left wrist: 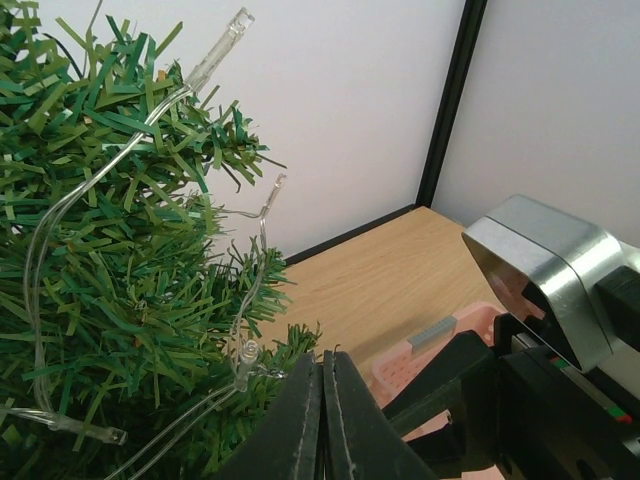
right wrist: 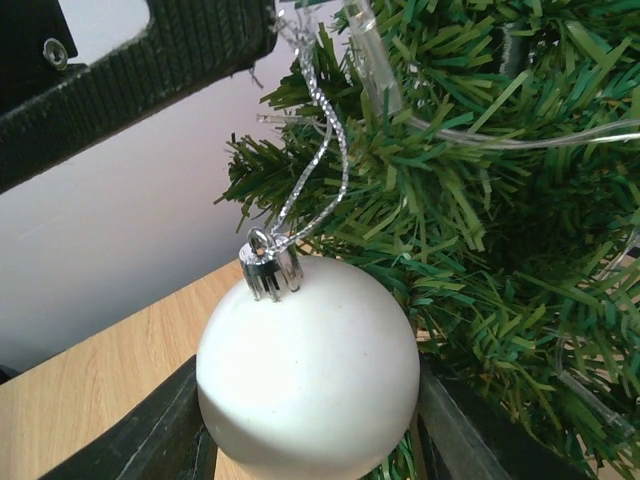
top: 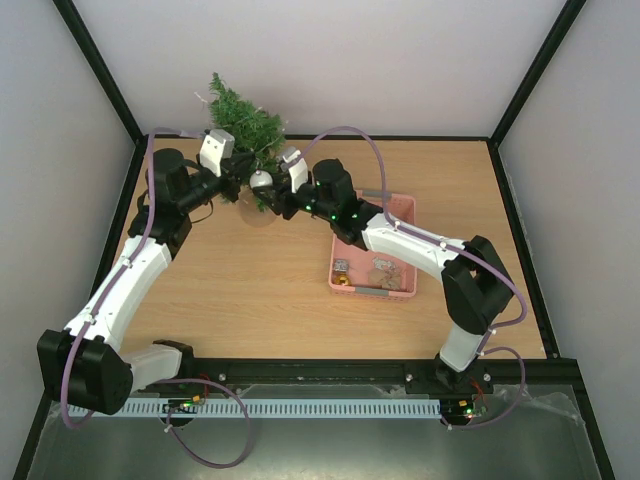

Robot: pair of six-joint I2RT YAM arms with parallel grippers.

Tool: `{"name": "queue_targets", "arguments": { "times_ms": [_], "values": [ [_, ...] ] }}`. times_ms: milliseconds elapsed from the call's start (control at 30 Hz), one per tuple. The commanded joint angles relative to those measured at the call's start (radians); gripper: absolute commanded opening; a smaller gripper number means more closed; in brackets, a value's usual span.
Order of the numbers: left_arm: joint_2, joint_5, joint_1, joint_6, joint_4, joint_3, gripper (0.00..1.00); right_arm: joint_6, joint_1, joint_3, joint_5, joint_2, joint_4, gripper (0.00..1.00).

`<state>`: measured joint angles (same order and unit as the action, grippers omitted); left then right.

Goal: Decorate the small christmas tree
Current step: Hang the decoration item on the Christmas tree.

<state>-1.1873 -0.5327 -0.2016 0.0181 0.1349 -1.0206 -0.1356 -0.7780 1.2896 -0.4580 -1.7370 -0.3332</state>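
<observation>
The small christmas tree stands at the back of the table, dark green, with a clear light string wound through its branches. A white ball ornament with a silver cap sits between my right gripper's fingers, pressed against the lower branches; that gripper is shut on it. The ball's silver thread loop runs up to my left gripper's finger. My left gripper is shut, with the thread pinched at its tip beside the tree. From above, both grippers meet at the ball.
A pink plastic basket with a few small ornaments lies right of centre, under my right forearm. Its rim also shows in the left wrist view. Black frame posts and white walls enclose the back and sides of the table.
</observation>
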Motion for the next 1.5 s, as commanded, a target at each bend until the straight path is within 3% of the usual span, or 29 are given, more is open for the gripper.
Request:
{"name": "queue_targets", "arguments": {
  "times_ms": [0,1467],
  "values": [
    [-0.01,0.017,0.006,-0.033,0.002,-0.028,0.02,0.003,0.01,0.043,-0.003,-0.018,-0.004,0.45],
    [-0.023,0.072,0.006,-0.089,-0.014,-0.053,0.02,-0.007,0.028,0.084,-0.024,-0.062,0.013,0.45]
  ]
}}
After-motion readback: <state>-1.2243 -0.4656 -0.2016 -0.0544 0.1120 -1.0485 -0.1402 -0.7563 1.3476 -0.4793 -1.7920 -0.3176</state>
